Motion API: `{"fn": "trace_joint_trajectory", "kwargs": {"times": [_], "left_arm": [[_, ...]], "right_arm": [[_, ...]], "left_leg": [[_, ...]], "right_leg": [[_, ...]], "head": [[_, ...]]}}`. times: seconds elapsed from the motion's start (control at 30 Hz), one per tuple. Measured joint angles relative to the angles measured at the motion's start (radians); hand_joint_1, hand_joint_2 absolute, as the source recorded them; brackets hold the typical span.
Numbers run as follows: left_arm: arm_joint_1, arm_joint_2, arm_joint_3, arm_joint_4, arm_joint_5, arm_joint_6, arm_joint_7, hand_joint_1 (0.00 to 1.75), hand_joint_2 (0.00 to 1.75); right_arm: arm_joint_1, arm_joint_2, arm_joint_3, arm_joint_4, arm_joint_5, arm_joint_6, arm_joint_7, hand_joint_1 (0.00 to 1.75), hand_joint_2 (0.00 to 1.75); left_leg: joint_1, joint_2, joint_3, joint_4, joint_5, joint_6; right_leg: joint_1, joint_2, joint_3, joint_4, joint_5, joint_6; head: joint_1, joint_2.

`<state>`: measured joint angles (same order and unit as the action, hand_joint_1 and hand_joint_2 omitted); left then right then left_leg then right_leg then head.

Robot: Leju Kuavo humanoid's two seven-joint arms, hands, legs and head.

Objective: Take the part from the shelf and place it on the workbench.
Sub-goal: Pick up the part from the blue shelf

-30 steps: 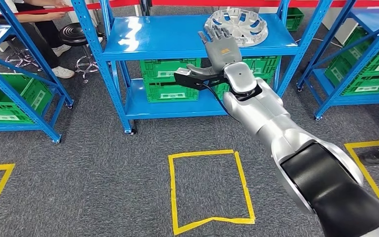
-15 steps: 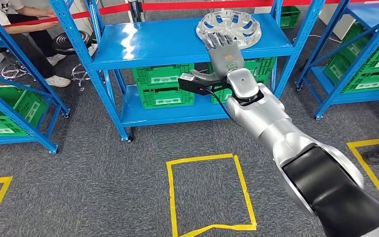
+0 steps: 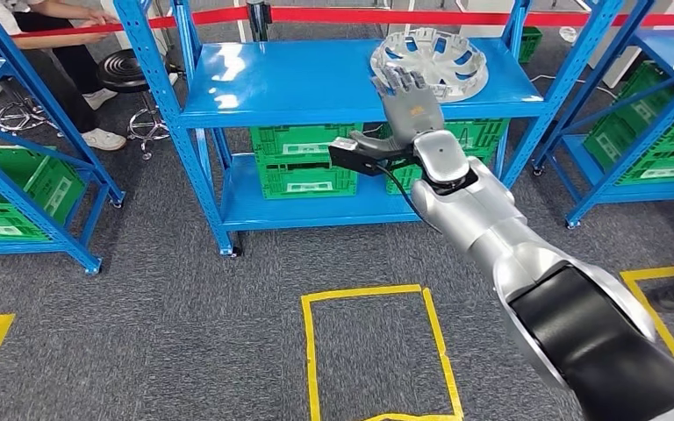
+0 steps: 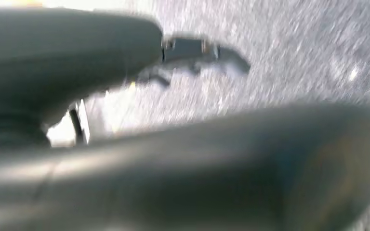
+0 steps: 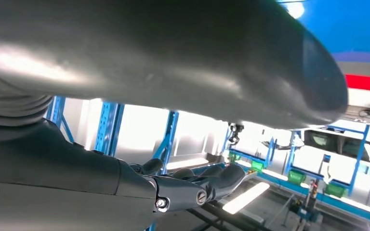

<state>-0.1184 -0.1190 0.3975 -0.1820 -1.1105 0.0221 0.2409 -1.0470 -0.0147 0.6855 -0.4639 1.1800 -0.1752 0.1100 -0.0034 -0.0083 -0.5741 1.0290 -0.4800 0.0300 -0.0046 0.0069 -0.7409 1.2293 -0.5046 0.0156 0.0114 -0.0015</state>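
Note:
The part [image 3: 443, 54] is a round silver wheel-like disc with spokes, lying on the top board of the blue shelf [image 3: 298, 83] towards its right end. My right hand [image 3: 411, 98] reaches up in front of it with straight, spread fingers whose tips overlap the disc's near rim; it holds nothing. The right wrist view shows the same fingers [image 5: 197, 185] stretched out and empty. My left hand [image 4: 125, 144] is a grey blur over the carpet, and its pose cannot be read.
Green crates [image 3: 303, 162] fill the shelf's lower level. More blue racks stand left [image 3: 17, 189] and right [image 3: 658, 114]. A seated person [image 3: 79, 53] and a stool [image 3: 132, 66] are at the back left. A yellow tape square [image 3: 373, 351] marks the carpet.
The whole picture has shifted, so the camera moved. My right hand has sunk slightly, and its fingertips still overlap the part's near rim.

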Motion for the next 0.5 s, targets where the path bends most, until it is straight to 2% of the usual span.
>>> {"fn": "trace_joint_trajectory", "kwargs": {"times": [0.03, 0.07, 0.1, 0.17, 0.23, 0.3, 0.37, 0.4, 0.43, 0.47, 0.5], "left_arm": [[0.001, -0.001, 0.000, 0.000, 0.000, 0.000, -0.002, 0.00, 0.00], [0.001, -0.001, 0.001, 0.000, 0.000, 0.000, -0.003, 0.00, 0.00], [0.000, -0.002, 0.001, 0.000, 0.000, -0.001, -0.004, 0.00, 0.00], [0.000, -0.003, 0.002, 0.000, 0.000, -0.002, -0.004, 0.00, 0.00], [0.002, -0.002, 0.002, 0.000, 0.001, -0.003, -0.005, 0.00, 0.00], [0.004, -0.001, 0.003, 0.000, 0.001, -0.003, -0.007, 0.00, 0.00], [0.005, -0.001, 0.003, 0.000, 0.001, -0.003, -0.011, 0.00, 0.00], [0.006, -0.001, 0.003, 0.000, 0.001, -0.003, -0.012, 0.00, 0.00], [0.008, -0.001, 0.003, 0.000, 0.001, -0.003, -0.012, 0.00, 0.00], [0.011, -0.001, 0.003, 0.000, 0.001, -0.003, -0.013, 0.00, 0.00], [0.013, 0.000, 0.004, 0.000, 0.001, -0.003, -0.013, 0.00, 0.00]], "right_arm": [[0.001, -0.009, 0.000, -0.002, -0.003, -0.004, 0.004, 0.00, 0.00], [0.001, -0.018, 0.001, -0.005, -0.008, -0.007, 0.008, 0.00, 0.00], [0.001, -0.028, 0.001, -0.009, -0.012, -0.011, 0.010, 0.00, 0.00], [0.003, -0.050, 0.001, -0.015, -0.020, -0.017, 0.013, 0.00, 0.00], [0.005, -0.075, 0.000, -0.023, -0.027, -0.022, 0.014, 0.00, 0.00], [0.005, -0.097, -0.004, -0.030, -0.031, -0.026, 0.015, 0.00, 0.00], [0.009, -0.115, -0.007, -0.032, -0.032, -0.028, 0.016, 0.00, 0.00], [0.014, -0.123, -0.008, -0.033, -0.032, -0.030, 0.017, 0.00, 0.00], [0.021, -0.131, -0.010, -0.035, -0.032, -0.031, 0.017, 0.00, 0.00], [0.026, -0.139, -0.013, -0.036, -0.032, -0.033, 0.019, 0.00, 0.00], [0.030, -0.147, -0.015, -0.038, -0.032, -0.034, 0.019, 0.00, 0.00]], "left_leg": [[-0.002, 0.000, 0.009, 0.000, -0.008, 0.000], [-0.004, -0.001, 0.017, 0.000, -0.015, -0.003], [-0.005, -0.002, 0.022, -0.001, -0.022, -0.006], [-0.006, -0.003, 0.031, -0.001, -0.028, -0.017], [-0.007, -0.001, 0.037, 0.011, -0.033, -0.028], [-0.006, 0.001, 0.005, 0.077, -0.045, -0.040], [0.001, 0.002, -0.070, 0.194, -0.083, -0.052], [0.005, 0.002, -0.109, 0.242, -0.105, -0.056], [0.008, 0.003, -0.136, 0.265, -0.118, -0.059], [0.011, 0.003, -0.148, 0.257, -0.110, -0.061], [0.013, 0.003, -0.143, 0.214, -0.078, -0.063]], "right_leg": [[0.003, -0.002, 0.021, -0.072, 0.050, -0.009], [0.008, -0.004, 0.041, -0.135, 0.079, -0.017], [0.013, -0.006, 0.058, -0.180, 0.095, -0.022], [0.017, -0.008, 0.073, -0.206, 0.090, -0.029], [0.011, -0.006, 0.092, -0.214, 0.094, -0.037], [0.003, -0.005, 0.113, -0.217, 0.086, -0.046], [0.001, -0.005, 0.128, -0.218, 0.073, -0.051], [0.000, -0.004, 0.135, -0.218, 0.066, -0.050], [-0.002, -0.003, 0.143, -0.217, 0.058, -0.047], [-0.004, -0.001, 0.153, -0.217, 0.050, -0.043], [-0.007, 0.000, 0.165, -0.216, 0.040, -0.039]], "head": [[0.000, 0.000], [-0.001, 0.000], [-0.001, 0.000], [-0.001, 0.000], [0.000, 0.000], [-0.004, 0.000], [-0.007, 0.000], [-0.007, 0.000], [-0.007, 0.000], [-0.007, 0.000], [-0.007, 0.000]]}}
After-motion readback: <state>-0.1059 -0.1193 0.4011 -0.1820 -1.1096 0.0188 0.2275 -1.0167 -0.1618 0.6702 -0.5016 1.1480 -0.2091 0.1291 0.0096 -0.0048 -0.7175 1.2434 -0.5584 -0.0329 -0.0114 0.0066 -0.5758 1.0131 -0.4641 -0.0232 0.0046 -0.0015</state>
